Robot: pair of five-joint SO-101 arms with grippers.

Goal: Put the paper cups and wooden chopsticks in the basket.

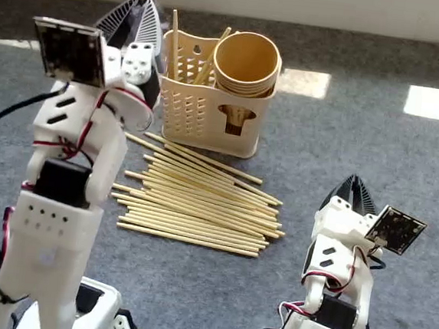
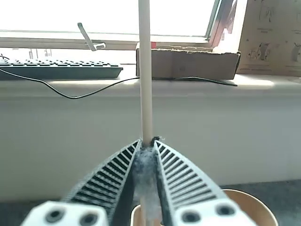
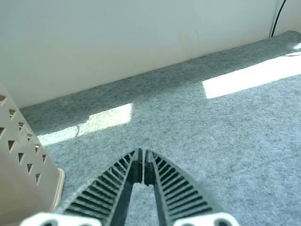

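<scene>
pinching a chopstick (image 2: 146, 70) upright in left gripper (image 2: 146, 143) at basket's (image 1: 201, 109) 10 o'clock, holding right gripper (image 3: 142, 162) closed, empty, at chopstick pile's (image 1: 200, 205) 3 o'clock

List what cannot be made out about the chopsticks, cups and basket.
- Left wrist view: lower end of the pale wooden chopstick, hidden inside the left gripper.
- High view: how many tan paper cups are nested, covered by the cream perforated plastic basket wall.
- Right wrist view: most of the basket, cut off by the frame edge.
</scene>
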